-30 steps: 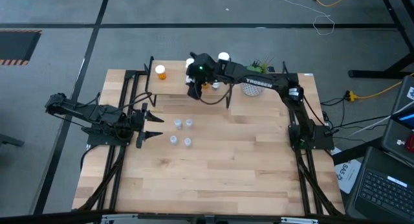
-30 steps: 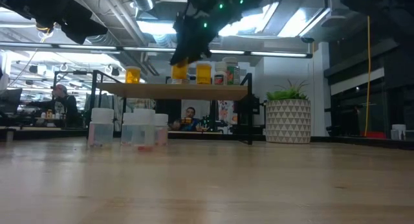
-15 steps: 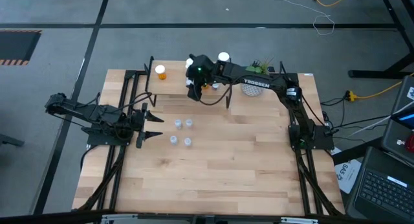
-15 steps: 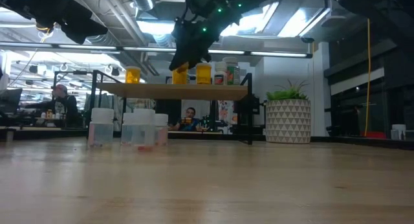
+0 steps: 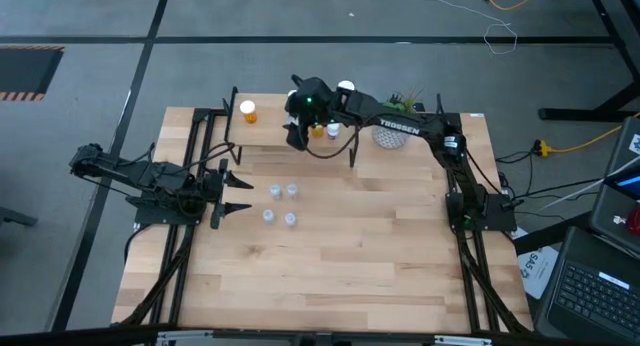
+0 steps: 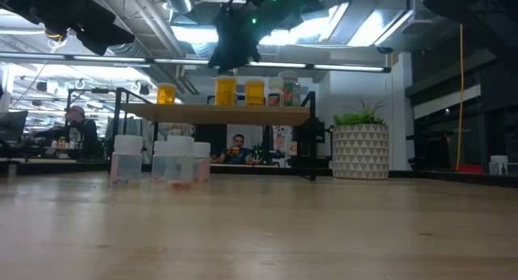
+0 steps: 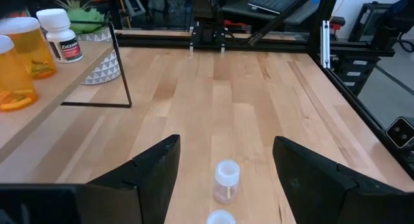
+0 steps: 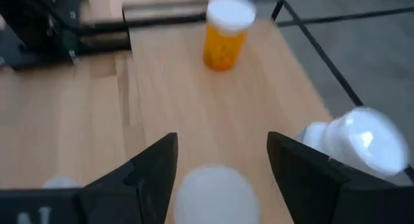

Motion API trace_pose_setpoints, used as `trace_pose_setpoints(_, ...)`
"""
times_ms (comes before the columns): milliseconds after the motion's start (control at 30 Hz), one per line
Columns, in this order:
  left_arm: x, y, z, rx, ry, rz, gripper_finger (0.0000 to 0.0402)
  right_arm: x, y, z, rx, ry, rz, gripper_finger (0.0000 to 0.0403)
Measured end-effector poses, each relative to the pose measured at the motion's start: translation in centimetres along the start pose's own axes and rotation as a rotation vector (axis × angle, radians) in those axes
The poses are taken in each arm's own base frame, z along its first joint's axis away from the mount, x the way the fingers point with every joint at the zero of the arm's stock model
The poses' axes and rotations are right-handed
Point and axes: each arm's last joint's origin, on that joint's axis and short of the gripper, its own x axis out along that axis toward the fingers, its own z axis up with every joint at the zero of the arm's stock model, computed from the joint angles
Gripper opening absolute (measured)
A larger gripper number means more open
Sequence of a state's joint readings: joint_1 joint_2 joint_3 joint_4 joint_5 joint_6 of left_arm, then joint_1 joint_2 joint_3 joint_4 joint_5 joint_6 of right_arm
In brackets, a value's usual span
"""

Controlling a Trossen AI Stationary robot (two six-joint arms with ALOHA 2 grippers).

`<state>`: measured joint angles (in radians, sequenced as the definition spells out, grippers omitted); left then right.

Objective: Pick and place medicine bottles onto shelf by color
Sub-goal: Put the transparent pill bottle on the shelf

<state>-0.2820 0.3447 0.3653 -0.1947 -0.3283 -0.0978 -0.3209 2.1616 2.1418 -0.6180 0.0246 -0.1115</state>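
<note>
The right arm's jaws (image 5: 293, 136) hang spread above the small rack-like shelf with a light wooden plank top and black metal legs (image 5: 270, 134) near the bench's far edge, gripping nothing. On the plank stand orange medicine bottles with white caps (image 6: 225, 91): one alone toward its left end (image 5: 248, 111), others under the arm. Four clear-bluish bottles with pale caps (image 5: 279, 204) cluster on the light wooden bench (image 5: 330, 266) near its centre. The left arm's jaws (image 5: 238, 193) rest spread near the bench's left edge, beside that cluster.
</note>
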Motion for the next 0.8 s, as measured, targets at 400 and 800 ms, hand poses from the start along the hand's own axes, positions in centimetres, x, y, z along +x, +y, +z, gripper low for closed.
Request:
trace_pose_setpoints(400,0.0,0.0,0.0,0.0,0.0,0.0,0.0243,-5.0,5.5,3.3,0.042,0.007,0.283,0.0241)
trace_pose_setpoints(800,0.0,0.0,0.0,-0.029,0.002,0.0,0.0243,-2.0,15.0,-2.0,-0.008,0.193,0.302,0.0241)
